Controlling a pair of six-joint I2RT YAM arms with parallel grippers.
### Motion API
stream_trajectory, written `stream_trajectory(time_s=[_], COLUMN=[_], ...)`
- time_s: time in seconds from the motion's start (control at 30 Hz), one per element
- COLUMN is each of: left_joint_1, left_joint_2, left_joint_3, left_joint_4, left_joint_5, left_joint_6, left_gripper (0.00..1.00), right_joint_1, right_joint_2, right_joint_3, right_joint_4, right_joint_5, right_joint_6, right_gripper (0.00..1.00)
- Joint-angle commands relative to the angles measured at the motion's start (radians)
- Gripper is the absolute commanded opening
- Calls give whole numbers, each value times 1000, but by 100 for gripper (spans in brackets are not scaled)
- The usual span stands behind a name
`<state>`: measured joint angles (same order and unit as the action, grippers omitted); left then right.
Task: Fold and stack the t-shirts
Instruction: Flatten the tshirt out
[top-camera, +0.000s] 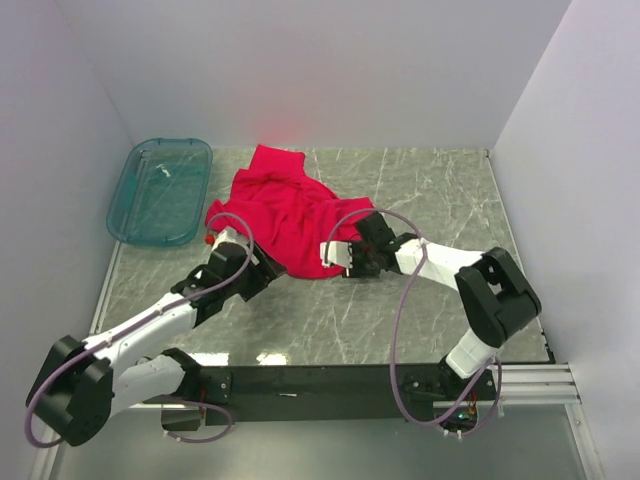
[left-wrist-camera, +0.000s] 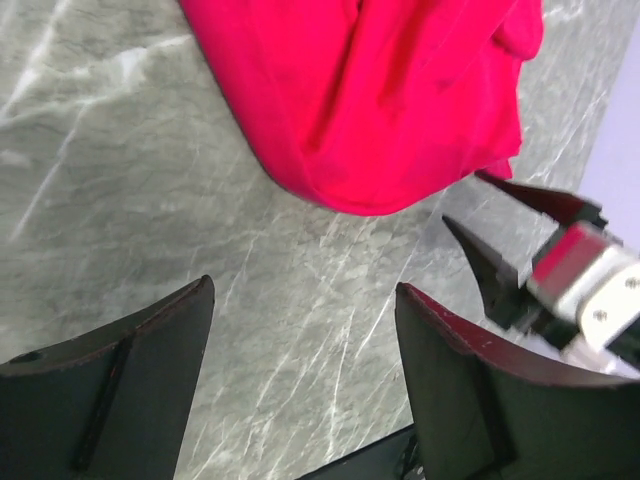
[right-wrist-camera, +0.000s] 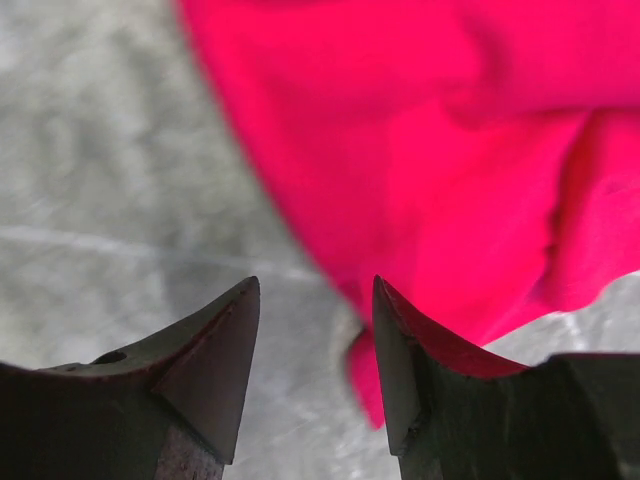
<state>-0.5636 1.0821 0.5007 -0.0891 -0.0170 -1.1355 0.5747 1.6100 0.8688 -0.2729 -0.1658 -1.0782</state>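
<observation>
Bright, even light — right-wrist view blurred

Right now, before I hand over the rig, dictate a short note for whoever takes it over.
Left gripper: open, empty, low over the marble table, just short of the near edge of the red t-shirt.
Right gripper: open, empty, at that edge from the other side.
The red t-shirt lies crumpled in a heap mid-table, beside the teal plastic tub, not in it.
Done: nothing folded.
Left: spread it flat, fold, stack.
</observation>
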Motion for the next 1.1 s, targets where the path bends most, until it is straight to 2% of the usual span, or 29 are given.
stream_trajectory(time_s=[0.0,0.17,0.27,0.3,0.4,0.47,0.53,0.57,0.6,0.63,0.67,0.7,0.77,0.8,0.83,0.87,0.9,0.97,1.0,1.07], left_joint_1=[-2,-2,-2,-2,-2,-2,-2,-1,-1,-1,-1,-1,1,1,2,2,2,2,2,2], left_joint_2=[-82,-195,-252,-263,-301,-320,-346,-358,-372,-407,-427,-445,-490,-505,-510,-507,-505,-495,-490,-467], left_joint_3=[-21,-40,-56,-63,-71,-68,-47,-19,-4,12,25,48,64,65,65,62,59,42,38,39], left_joint_4=[-27,-103,-141,-149,-176,-210,-245,-273,-323,-351,-372,-408,-426,-428,-426,-428,-428,-397,-385,-344], left_joint_5=[-63,-95,-110,-113,-127,-144,-165,-194,-208,-225,-241,-265,-281,-281,-276,-271,-258,-238,-229,-212], left_joint_6=[-18,-24,-29,-32,-32,-30,-21,-11,-3,3,9,22,31,39,45,48,49,59,66,77], left_gripper=[79,80,80,80,80,80,80,80,80,81,81,82,83,83,83,83,83,83,83,83], right_joint_1=[-3,-1,-1,-3,-3,-3,8,16,31,122,201,293,454,426,397,317,268,147,46,-37], right_joint_2=[59,131,159,157,119,88,4,-86,-141,-204,-326,-379,-447,-440,-435,-443,-456,-476,-473,-415], right_joint_3=[61,102,114,116,104,99,126,146,165,167,150,94,35,-3,-20,-31,-40,-36,-27,13], right_joint_4=[55,38,38,31,6,-35,-183,-286,-519,-608,-667,-698,-710,-686,-661,-646,-571,-475,-386,-310], right_joint_5=[35,40,41,37,0,-24,-99,-169,-273,-404,-440,-451,-510,-494,-494,-433,-425,-431,-414,-345], right_joint_6=[-19,-16,-2,3,-6,-11,-2,-23,-113,-139,-137,-61,-13,38,56,54,99,176,246,320], right_gripper=[56,51,31,15,0,0,0,0,0,0,0,0,0,18,42,59,69,69,69,69])
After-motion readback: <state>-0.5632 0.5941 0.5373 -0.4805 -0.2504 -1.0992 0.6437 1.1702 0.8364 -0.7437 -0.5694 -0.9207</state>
